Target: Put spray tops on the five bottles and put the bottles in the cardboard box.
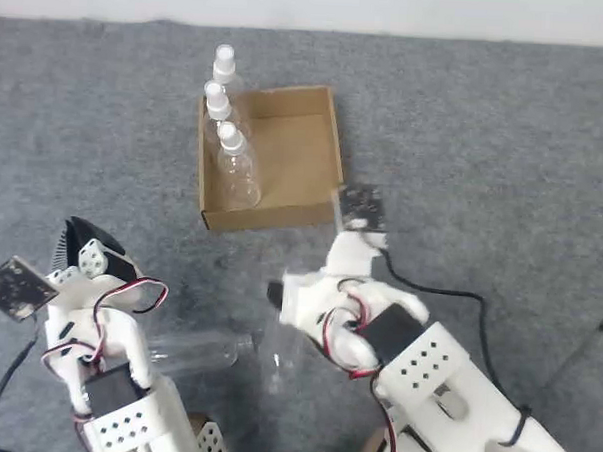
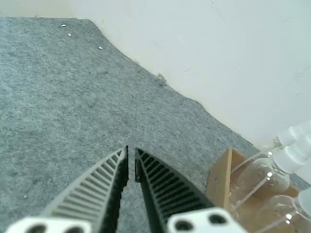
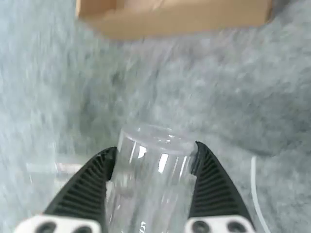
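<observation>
The right hand (image 3: 154, 149) was clamped on a clear bottle (image 3: 155, 182), held above the grey bench (image 1: 485, 144) near the box (image 1: 295, 156). Three capped bottles (image 1: 236, 163) lay side by side along one wall of the box, their tops towards its far end. A loose bottle (image 1: 191, 349) lay on its side on the bench between the arms. The left hand (image 2: 131, 149) had its jaws all but together, angled over the bench towards the wall (image 2: 218, 58).

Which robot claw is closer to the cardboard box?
Right. The right gripper, holding a bottle, sits just before the cardboard box; the left gripper is farther off, past its near corner.
</observation>
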Motion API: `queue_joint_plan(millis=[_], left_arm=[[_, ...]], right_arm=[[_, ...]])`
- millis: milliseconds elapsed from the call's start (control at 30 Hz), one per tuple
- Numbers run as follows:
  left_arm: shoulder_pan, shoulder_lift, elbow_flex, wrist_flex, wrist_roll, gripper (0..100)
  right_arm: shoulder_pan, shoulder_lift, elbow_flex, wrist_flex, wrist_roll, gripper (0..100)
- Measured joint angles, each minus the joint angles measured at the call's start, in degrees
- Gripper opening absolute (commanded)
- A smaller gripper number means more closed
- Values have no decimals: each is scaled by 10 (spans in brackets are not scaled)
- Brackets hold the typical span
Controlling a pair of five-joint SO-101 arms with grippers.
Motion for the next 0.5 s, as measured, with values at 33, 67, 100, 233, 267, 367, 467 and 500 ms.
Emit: queue_joint_plan(millis=[33, 67, 100, 233, 267, 367, 467, 500], left_arm=[[0, 0, 0, 0, 0, 26], [0, 0, 0, 0, 0, 26], [0, 0, 0, 0, 0, 26], [0, 0, 0, 0, 0, 26], [0, 0, 0, 0, 0, 26], [0, 0, 0, 0, 0, 26], [0, 0, 0, 0, 0, 26], [0, 0, 0, 0, 0, 26]], right_arm=[[12, -1, 0, -8, -8, 18], [25, -1, 0, -16, -14, 17], [37, -1, 0, -25, -19, 17], [84, -1, 0, -55, -33, 17], [94, -1, 0, -62, -42, 17], [127, -1, 0, -88, -74, 17], [156, -1, 0, -116, -95, 17], [167, -1, 0, -125, -101, 17]])
